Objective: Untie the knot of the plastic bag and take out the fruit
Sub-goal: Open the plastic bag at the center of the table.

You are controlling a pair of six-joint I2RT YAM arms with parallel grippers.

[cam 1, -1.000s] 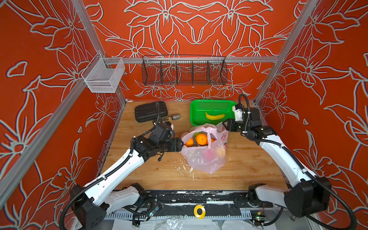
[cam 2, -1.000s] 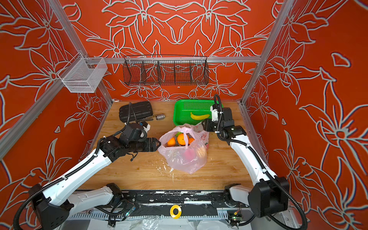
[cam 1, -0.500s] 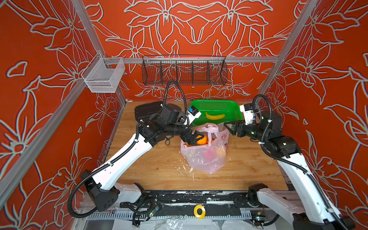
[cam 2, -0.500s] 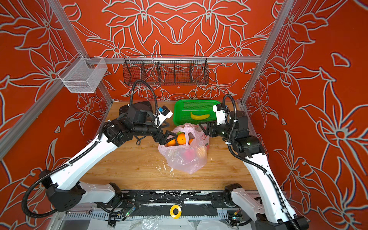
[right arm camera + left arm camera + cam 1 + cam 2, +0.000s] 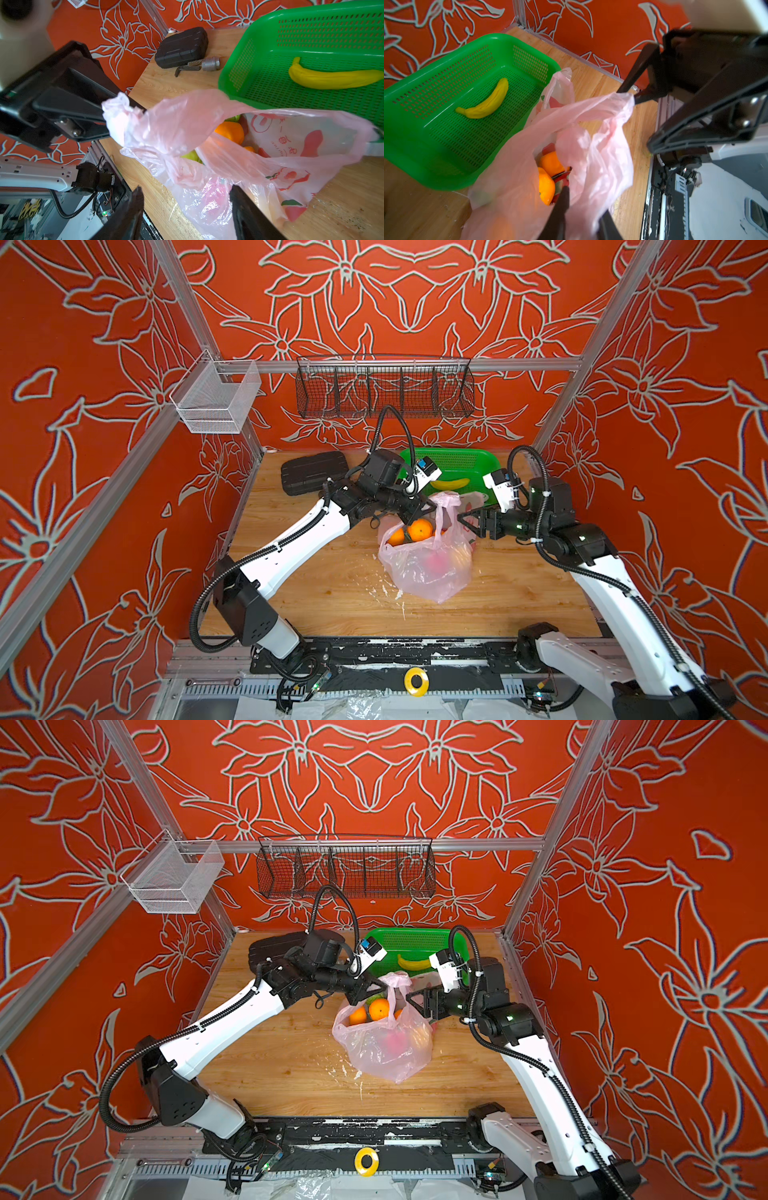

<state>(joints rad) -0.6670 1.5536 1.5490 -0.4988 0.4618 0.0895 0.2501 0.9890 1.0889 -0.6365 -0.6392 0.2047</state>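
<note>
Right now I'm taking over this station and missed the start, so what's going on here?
The left gripper is shut on one loop handle of the pink plastic bag, holding it up so the mouth gapes over the oranges inside. The right gripper hangs open close beside the bag's other side, gripping nothing. The bag sits on the wooden table. No fruit lies outside it, and only a banana is in the green basket behind.

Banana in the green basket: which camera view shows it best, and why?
The left wrist view: the banana lies whole and clear in the basket. The right wrist view crops its end; in both top views it is small.
</note>
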